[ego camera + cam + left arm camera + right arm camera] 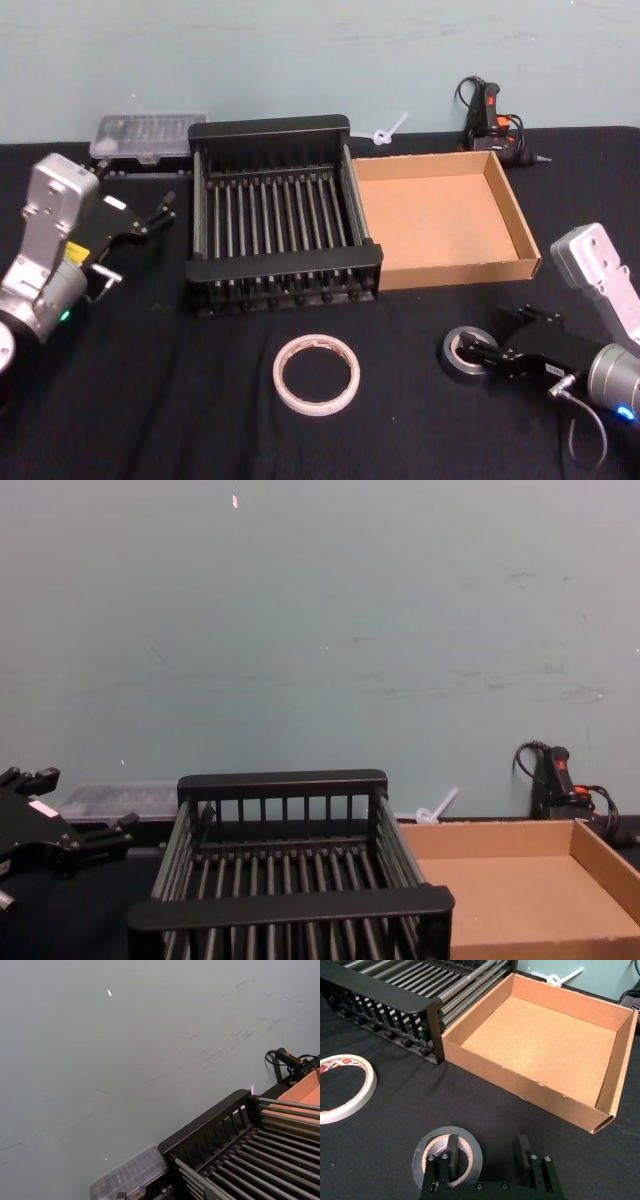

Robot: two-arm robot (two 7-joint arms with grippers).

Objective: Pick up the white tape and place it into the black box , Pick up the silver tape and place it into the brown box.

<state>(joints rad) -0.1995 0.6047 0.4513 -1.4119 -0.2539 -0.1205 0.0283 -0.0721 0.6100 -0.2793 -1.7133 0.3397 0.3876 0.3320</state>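
Down low, my right gripper [487,1152] lies flat and open, one finger inside the silver tape [447,1153], one outside. Left gripper [160,212] waits open beside the black box [282,215].

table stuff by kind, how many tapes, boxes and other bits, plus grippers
Tape rolls: 2, the white tape and the silver tape
Boxes: 2, the black box and the brown box
Clear plastic case: 1
Glue gun: 1
Grippers: 2, left gripper and right gripper
Total: 8
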